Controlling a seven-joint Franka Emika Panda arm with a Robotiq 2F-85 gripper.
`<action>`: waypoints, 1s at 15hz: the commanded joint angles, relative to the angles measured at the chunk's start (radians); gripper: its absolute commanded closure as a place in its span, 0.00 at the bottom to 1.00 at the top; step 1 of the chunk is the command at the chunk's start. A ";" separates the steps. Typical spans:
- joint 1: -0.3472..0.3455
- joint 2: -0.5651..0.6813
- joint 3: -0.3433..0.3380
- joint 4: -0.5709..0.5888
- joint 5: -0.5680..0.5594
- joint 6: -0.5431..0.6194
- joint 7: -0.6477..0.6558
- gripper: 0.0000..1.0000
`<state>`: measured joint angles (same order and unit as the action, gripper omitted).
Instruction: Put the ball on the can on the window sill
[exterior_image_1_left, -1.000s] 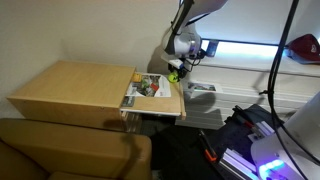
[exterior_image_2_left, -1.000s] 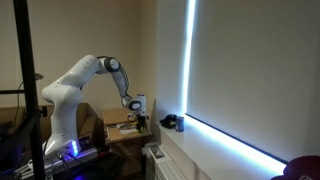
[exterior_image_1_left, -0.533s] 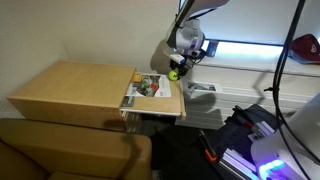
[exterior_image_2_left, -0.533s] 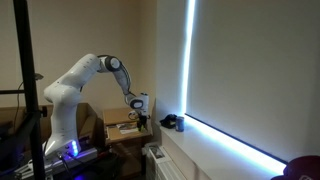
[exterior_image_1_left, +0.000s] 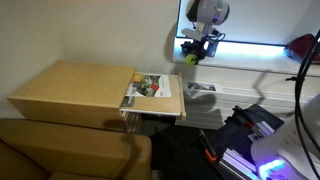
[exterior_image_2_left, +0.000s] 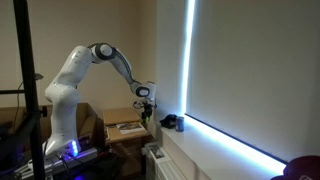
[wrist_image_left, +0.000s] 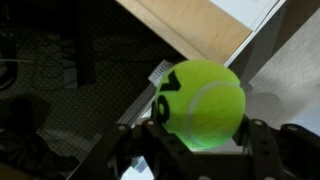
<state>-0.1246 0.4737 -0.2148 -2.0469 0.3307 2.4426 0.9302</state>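
Observation:
My gripper (exterior_image_1_left: 196, 50) is shut on the yellow-green ball (exterior_image_1_left: 191, 58) and holds it in the air past the table's end, in front of the bright window. In the wrist view the ball (wrist_image_left: 200, 100) fills the middle between the two black fingers (wrist_image_left: 200, 143). In an exterior view the gripper (exterior_image_2_left: 146, 100) hangs a little above and short of a small dark can (exterior_image_2_left: 179, 123). The can stands at the near end of the white window sill (exterior_image_2_left: 225, 143). The sill (exterior_image_1_left: 255, 68) also shows as a pale ledge under the window.
A tan wooden table (exterior_image_1_left: 70, 85) carries a magazine (exterior_image_1_left: 152, 87) at the end nearest the window. A brown sofa back (exterior_image_1_left: 60, 150) is in front. Cables and a lit robot base (exterior_image_1_left: 275, 150) lie below the sill. A red object (exterior_image_1_left: 305, 47) sits far along the sill.
The arm has lifted the ball up off the table's edge and carried it toward the window and the can. The gripper stayed shut on the ball.

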 joint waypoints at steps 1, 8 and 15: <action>-0.047 -0.177 -0.067 -0.098 -0.054 -0.055 -0.041 0.62; -0.198 -0.307 -0.097 -0.061 0.187 -0.083 -0.250 0.37; -0.222 -0.203 -0.103 0.075 0.273 0.027 -0.252 0.62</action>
<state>-0.3472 0.1495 -0.3062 -2.1007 0.5721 2.3879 0.6173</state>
